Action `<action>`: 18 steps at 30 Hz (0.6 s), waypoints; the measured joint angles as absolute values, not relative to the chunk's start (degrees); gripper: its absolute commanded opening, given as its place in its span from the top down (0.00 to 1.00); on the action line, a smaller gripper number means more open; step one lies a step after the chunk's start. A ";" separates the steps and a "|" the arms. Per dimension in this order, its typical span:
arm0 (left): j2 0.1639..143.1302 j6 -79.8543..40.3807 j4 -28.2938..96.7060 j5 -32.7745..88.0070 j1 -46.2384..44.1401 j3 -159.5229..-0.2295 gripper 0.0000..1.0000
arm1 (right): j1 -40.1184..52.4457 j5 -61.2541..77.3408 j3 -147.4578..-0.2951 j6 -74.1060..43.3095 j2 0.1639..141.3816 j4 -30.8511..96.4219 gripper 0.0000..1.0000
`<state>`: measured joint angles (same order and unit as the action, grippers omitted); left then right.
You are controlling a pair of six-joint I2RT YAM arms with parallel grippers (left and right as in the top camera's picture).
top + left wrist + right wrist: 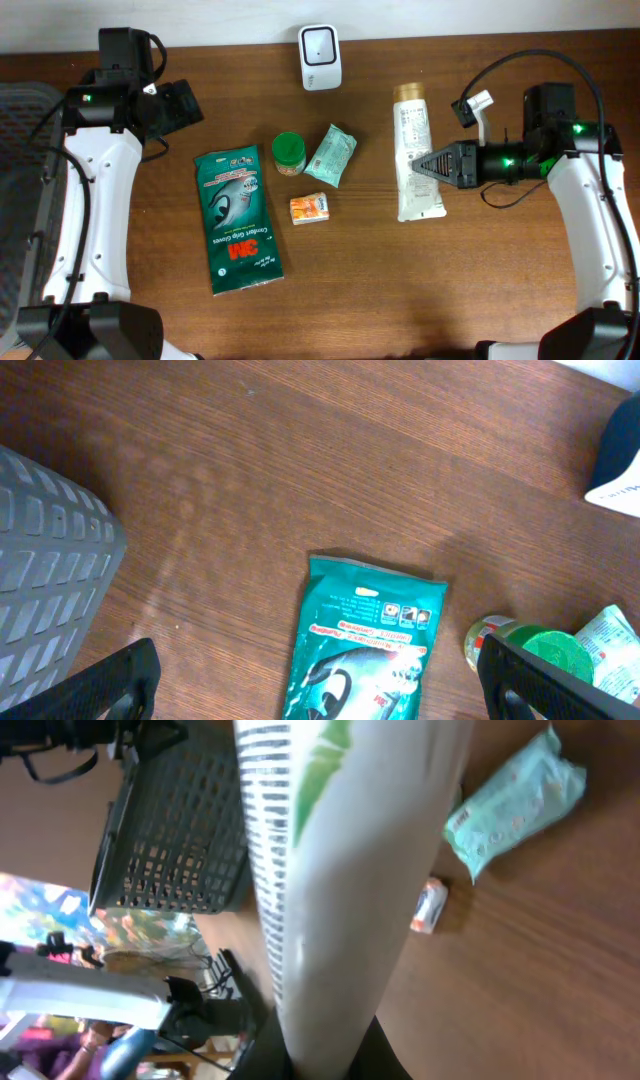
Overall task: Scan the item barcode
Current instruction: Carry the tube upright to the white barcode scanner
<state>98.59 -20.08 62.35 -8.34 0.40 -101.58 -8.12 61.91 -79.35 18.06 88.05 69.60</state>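
A white tube [413, 150] with a tan cap is held up in the air right of centre, cap toward the far side. My right gripper [424, 163] is shut on its lower half from the right. In the right wrist view the tube [340, 870] fills the middle, with a striped printed band along its left edge, and the right gripper [330, 1055] pinches its base. A white scanner [319, 56] stands at the far edge. My left gripper [178, 104] hovers open at the far left, and in its wrist view the left gripper [320, 685] is empty above a green pouch [365, 650].
On the table lie the green pouch [237, 218], a green-lidded jar [288, 153], a teal packet [331, 155] and a small orange box [310, 208]. A grey basket [22, 190] sits at the left edge. The scanner's base [618, 460] shows at the upper right of the left wrist view.
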 measured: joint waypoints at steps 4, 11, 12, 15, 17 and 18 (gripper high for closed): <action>98.59 -20.08 62.33 -8.36 0.40 -101.58 0.01 | -7.22 57.01 -90.00 15.62 88.01 73.54 0.96; 98.59 -20.08 62.35 -8.36 0.40 -101.58 0.01 | 2.02 40.62 -103.15 9.80 88.03 67.81 0.96; 98.59 -20.08 62.30 -8.36 0.40 -101.58 0.01 | 3.46 36.97 -103.18 8.82 88.20 65.93 0.96; 98.59 -20.08 62.35 -8.34 0.40 -101.58 0.01 | 7.60 25.69 -103.20 6.90 90.54 59.09 0.96; 98.59 -20.08 62.35 -8.34 0.40 -101.58 0.00 | 10.20 17.89 -103.20 6.13 93.56 53.28 0.96; 98.59 -20.08 62.33 -8.34 0.40 -101.58 0.01 | 11.46 14.00 -103.20 6.00 95.33 50.83 0.96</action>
<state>98.59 -20.08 62.33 -8.34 0.40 -101.58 11.46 14.00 -103.20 6.00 95.33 50.83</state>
